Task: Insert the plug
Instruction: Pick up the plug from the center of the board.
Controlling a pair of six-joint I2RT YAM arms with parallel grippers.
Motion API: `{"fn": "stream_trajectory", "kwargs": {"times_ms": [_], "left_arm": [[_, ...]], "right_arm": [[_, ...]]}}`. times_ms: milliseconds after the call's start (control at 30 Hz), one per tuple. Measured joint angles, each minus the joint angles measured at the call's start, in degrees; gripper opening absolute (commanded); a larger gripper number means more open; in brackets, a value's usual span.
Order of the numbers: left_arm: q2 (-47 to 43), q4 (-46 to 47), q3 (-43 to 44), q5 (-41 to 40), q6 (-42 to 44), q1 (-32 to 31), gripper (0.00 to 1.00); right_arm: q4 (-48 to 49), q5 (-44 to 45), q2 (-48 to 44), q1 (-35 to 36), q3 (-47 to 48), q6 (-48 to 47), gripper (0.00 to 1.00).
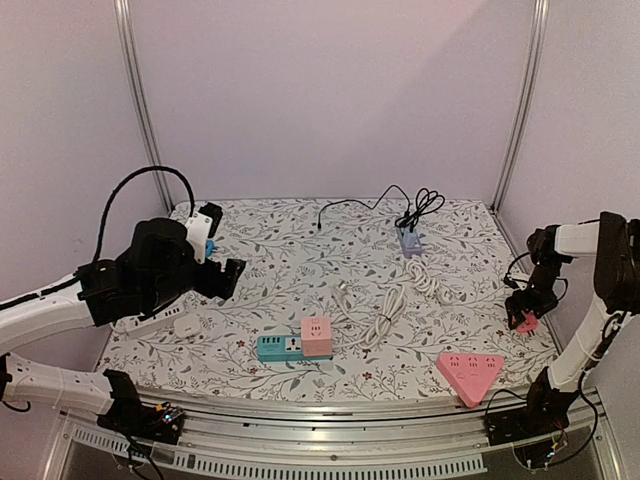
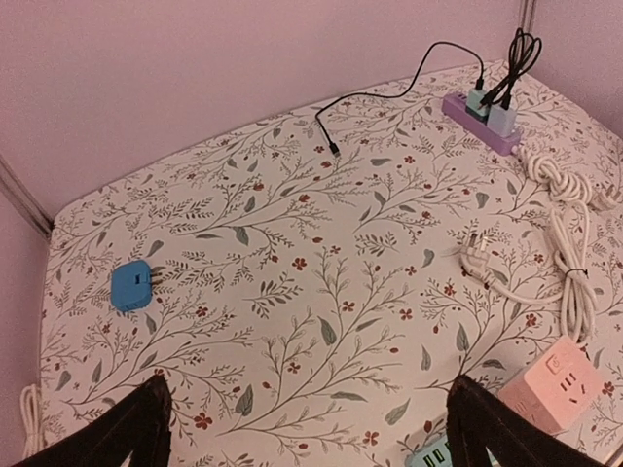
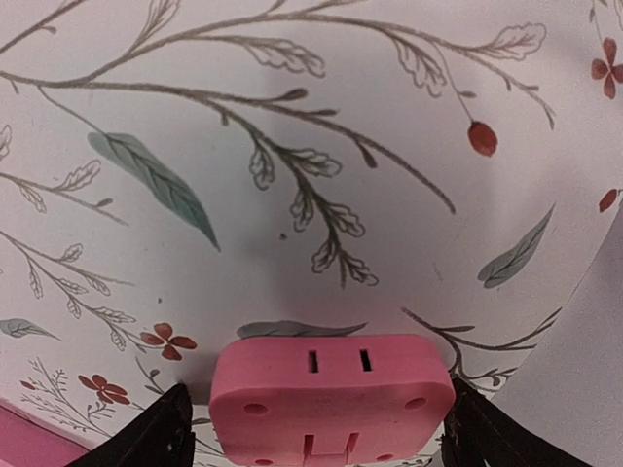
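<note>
The right tool (image 3: 319, 430) is closing around the pink plug (image 3: 333, 394), apparently still on the surface (image 3: 292, 117) at its right edge so it can be carried to the pink cube socket (image 1: 317, 337), while the left tool (image 2: 311, 436) hovers spread wide and empty.

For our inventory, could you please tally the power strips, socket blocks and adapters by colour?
Pink: 3 – pink cube socket block, pink triangular power strip, pink flat adapter between the right gripper's fingers
Teal: 1 – teal rectangular power strip
Purple: 1 – purple power strip
Blue: 1 – blue square adapter
White: 2 – white power strip, white adapter
Total: 8
</note>
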Motion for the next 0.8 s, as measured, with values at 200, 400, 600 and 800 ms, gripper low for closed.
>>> {"fn": "stream_trajectory", "kwargs": {"times_ms": [200, 400, 600, 800], "left_arm": [[-0.02, -0.17, 0.0, -1.05, 0.59, -0.35, 0.97], [-0.02, -0.2, -0.02, -1.29, 0.83, -0.55, 0.97], [-0.02, -0.2, -0.02, -1.44, 1.01, -0.59, 0.97], [-0.02, -0.11, -0.02, -1.2, 1.01, -0.59, 0.97]], "right_arm": [[-0.52, -0.72, 0.28, 0.0, 0.22, -0.07, 0.5], [-0.48, -0.5, 0.35, 0.0, 0.81, 0.44, 0.34], [-0.46, -0.57, -0.46, 2.03, 2.1, 1.07, 0.23], [1.4, -2.08, -10.01, 8.11, 4.52, 3.34, 0.18]]}}
